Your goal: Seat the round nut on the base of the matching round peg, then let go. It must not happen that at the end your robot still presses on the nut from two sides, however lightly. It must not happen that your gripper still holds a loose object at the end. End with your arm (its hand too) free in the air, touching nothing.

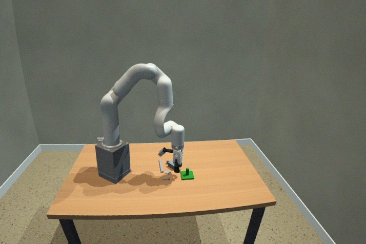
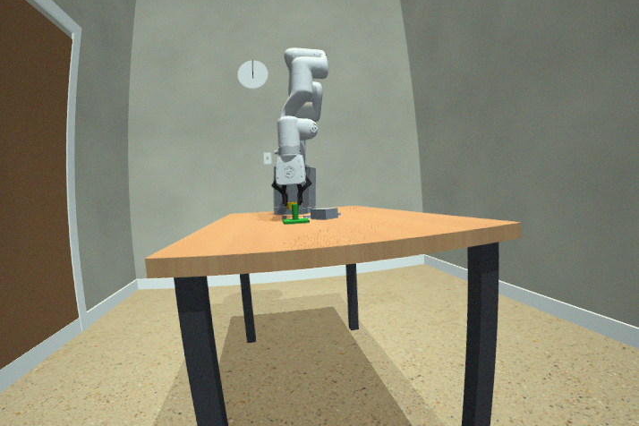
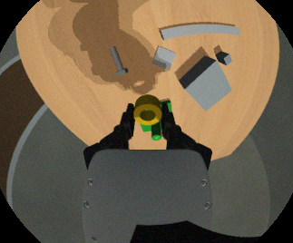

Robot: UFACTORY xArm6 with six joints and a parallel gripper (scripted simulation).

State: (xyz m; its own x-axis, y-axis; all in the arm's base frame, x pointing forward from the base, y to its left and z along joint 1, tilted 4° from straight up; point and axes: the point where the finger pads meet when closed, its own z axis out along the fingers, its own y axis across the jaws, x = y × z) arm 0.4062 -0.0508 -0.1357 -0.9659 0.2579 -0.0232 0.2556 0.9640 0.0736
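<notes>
A yellow round nut [image 1: 179, 169] [image 2: 290, 206] [image 3: 148, 101] is between the fingers of my gripper [image 1: 176, 171] [image 2: 292, 204] [image 3: 147, 111], which is shut on it. The nut is held above the table, its hole showing in the wrist view. A green round peg [image 1: 187, 171] [image 2: 294, 212] [image 3: 156, 132] stands upright on its square green base [image 1: 190, 177] [image 2: 302, 221] [image 3: 168, 107]. In the top view the nut is left of the peg, not around it. In the exterior view it is behind the peg's top. The fingers partly hide the nut and base.
A large grey block [image 2: 324, 213] [image 3: 207, 86] lies near the base. A curved grey bar [image 1: 161, 165] [image 3: 202, 32], a small grey block [image 1: 168, 172] [image 3: 165, 56] and a grey bolt-like piece [image 1: 166, 179] [image 3: 117, 60] lie on the arm's side of the nut.
</notes>
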